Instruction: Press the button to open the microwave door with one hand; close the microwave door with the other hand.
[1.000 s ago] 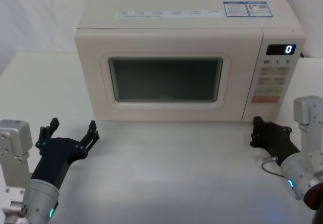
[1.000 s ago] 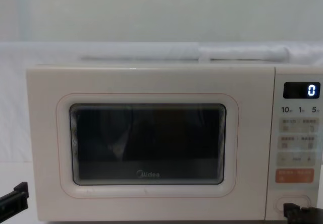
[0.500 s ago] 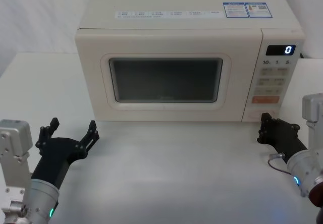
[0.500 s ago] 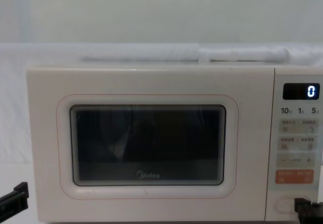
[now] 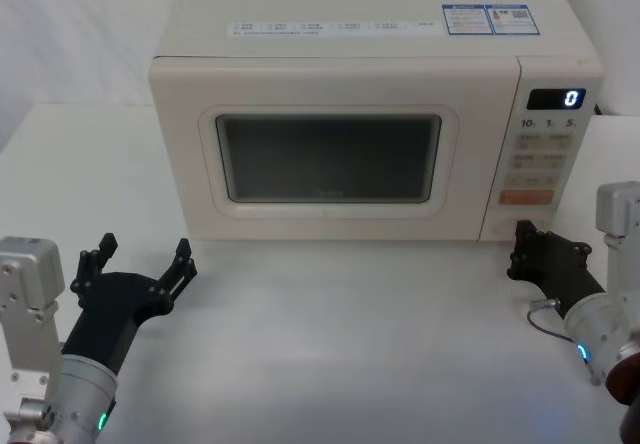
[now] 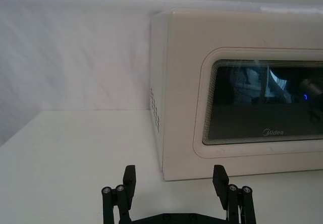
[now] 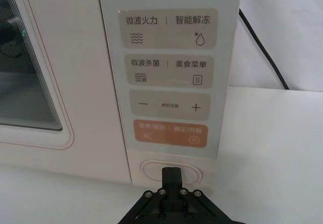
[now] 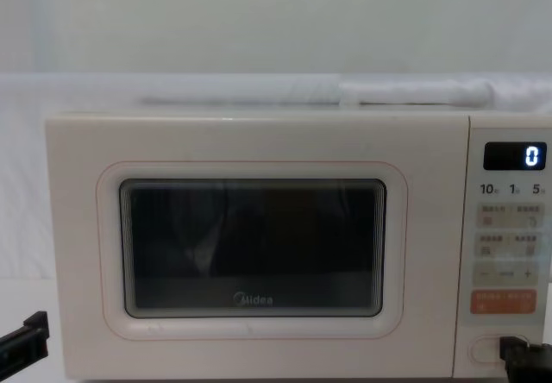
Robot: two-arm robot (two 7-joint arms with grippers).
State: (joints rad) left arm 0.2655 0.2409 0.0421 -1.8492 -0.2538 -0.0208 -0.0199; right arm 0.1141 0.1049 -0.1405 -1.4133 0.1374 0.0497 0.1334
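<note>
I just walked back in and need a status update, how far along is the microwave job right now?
Nothing is finished yet: the microwave door sits flush and closed. In hand: the right claw, fingers shut together, is lined up at the oval button below the orange key; whether it is pressing cannot be told. Left: the door popping open, then the left claw, open and waiting on the table front-left, pushing it closed.

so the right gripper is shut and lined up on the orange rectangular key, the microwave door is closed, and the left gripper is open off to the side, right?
Not quite. The black right gripper is shut, but it is lined up on the wide cream oval button below the orange rectangular key, as the right wrist view shows. The broad cream microwave door is closed, and the black left gripper is open off to the side.
</note>
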